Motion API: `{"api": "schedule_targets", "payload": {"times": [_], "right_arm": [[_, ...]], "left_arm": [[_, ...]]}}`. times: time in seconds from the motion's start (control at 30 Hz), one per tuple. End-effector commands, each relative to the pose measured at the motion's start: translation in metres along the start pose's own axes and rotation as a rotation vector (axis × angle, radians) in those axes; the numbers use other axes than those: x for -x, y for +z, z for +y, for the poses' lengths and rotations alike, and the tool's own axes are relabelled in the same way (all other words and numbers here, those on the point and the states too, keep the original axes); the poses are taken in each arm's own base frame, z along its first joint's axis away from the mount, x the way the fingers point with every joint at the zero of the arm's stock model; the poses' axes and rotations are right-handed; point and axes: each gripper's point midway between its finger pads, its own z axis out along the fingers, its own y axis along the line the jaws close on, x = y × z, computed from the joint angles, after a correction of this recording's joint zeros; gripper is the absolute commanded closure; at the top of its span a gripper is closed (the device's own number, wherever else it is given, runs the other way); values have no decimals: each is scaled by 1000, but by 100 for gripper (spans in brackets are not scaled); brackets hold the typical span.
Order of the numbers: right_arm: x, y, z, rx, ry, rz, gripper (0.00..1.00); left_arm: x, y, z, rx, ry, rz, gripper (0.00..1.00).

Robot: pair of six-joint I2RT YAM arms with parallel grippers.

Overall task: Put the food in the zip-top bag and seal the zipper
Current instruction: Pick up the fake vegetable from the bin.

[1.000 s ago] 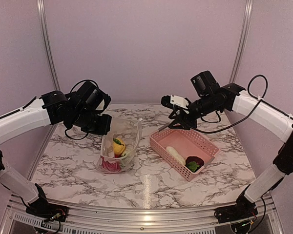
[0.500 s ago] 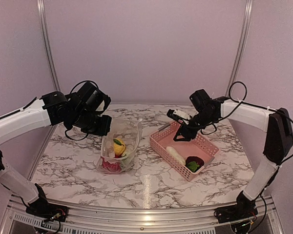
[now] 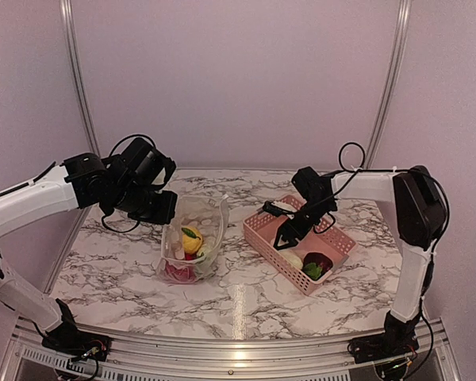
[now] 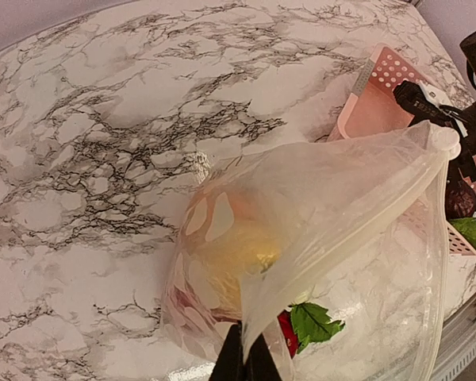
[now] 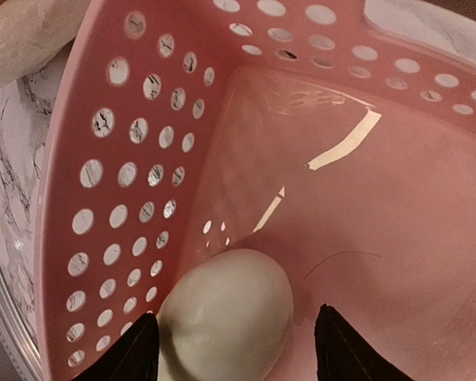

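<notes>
Right claw (image 5: 236, 349) wide astride white food (image 5: 222, 305) in basket (image 5: 119, 167); left claw (image 4: 242, 361) pinches zip-top bag (image 4: 341, 206)

Your left arm (image 3: 32, 194): white link rises from base at near left. Long forearm reaches toward centre, black wrist bent down. Left gripper (image 4: 244, 361): jaws closed tight, only dark tips visible at bottom of wrist view, pinching edge of transparent polka-dot zip-top bag (image 4: 341, 198).

Your right arm (image 3: 408, 262): upper link stands almost upright at right side, elbow high. Forearm runs left and little downward. Right gripper (image 5: 236, 345): pitched steeply down, two dark fingers (image 5: 131, 353) spread wide apart, not closed.
</notes>
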Motion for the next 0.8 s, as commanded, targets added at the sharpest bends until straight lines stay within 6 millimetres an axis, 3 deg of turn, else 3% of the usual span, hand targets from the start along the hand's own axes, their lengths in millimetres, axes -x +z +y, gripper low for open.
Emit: {"api": "schedule_targets", "payload": {"times": [0.0, 0.13, 0.27, 0.6, 0.77], "right_arm": [[6, 3, 2, 33, 29, 14, 36], [1, 10, -5, 10, 53, 39, 40], [7, 6, -11, -17, 63, 33, 53], [50, -51, -7, -84, -30, -123, 73], [73, -84, 4, -121, -98, -217, 73]], "left_arm": [[1, -5, 6, 11, -8, -17, 100], [1, -4, 6, 12, -10, -16, 100], [-1, -3, 5, 8, -10, -9, 100], [-2, 3, 4, 12, -1, 2, 100], [-3, 7, 3, 14, -4, 7, 100]]}}
